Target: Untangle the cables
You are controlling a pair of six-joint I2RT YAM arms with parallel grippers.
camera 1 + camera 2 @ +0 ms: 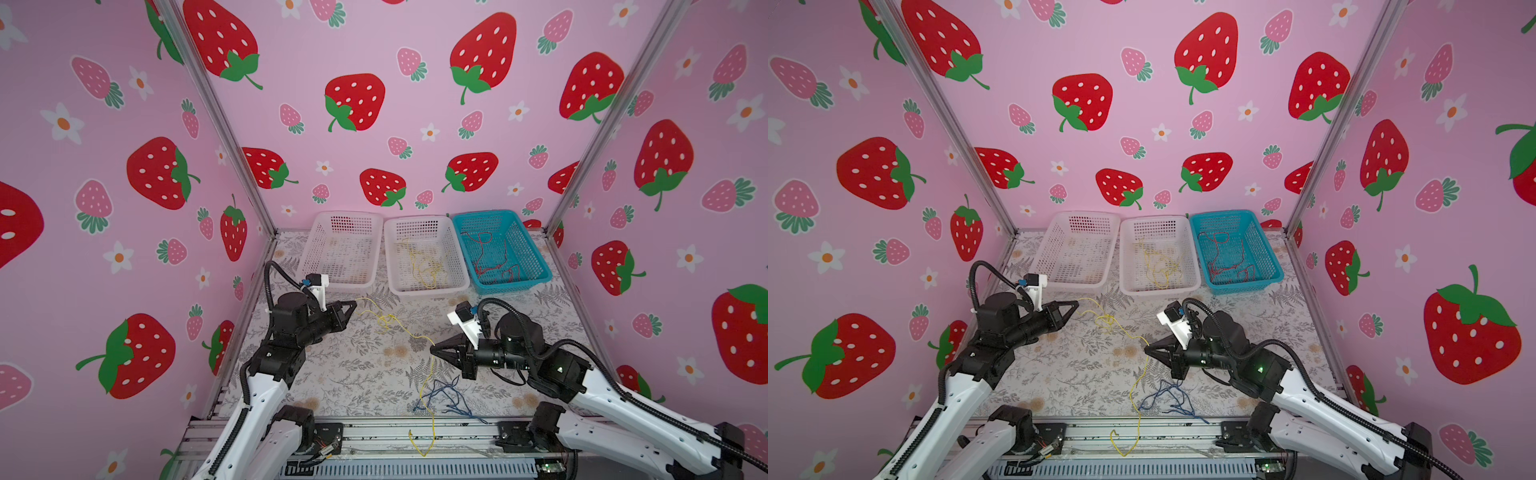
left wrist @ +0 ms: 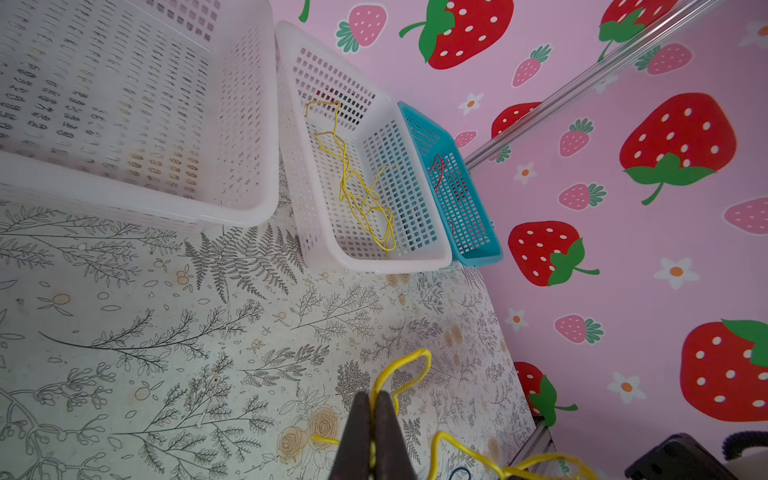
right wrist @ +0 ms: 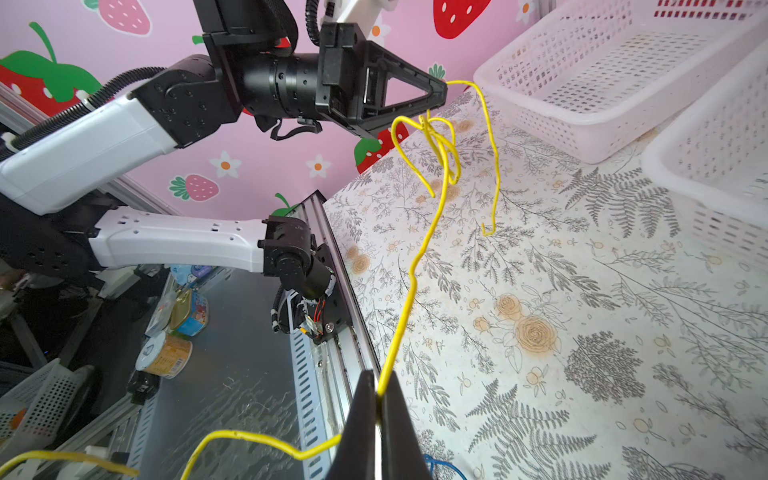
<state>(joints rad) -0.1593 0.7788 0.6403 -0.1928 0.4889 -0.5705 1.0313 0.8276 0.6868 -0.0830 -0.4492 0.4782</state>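
Left pincer [image 1: 355, 302]; red cable [image 1: 478, 266] in basket [image 1: 515, 285]

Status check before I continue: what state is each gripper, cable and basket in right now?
Left gripper: shut on loose yellow cable.
Right gripper: shut on the same cable.
Loose yellow cable: strung between grippers, knotted midway, tail over front edge.
Blue cable: tangled on table.
Left white basket: empty.
Middle white basket: holds second yellow cable.
Teal basket: holds red cable.

A yellow cable [image 1: 388, 322] hangs across the middle of the counter [image 1: 332, 374], barring passage there. Three baskets [image 1: 434, 290] block the far edge. A dark blue cable [image 1: 448, 390] litters the near edge. The near-left counter is open.
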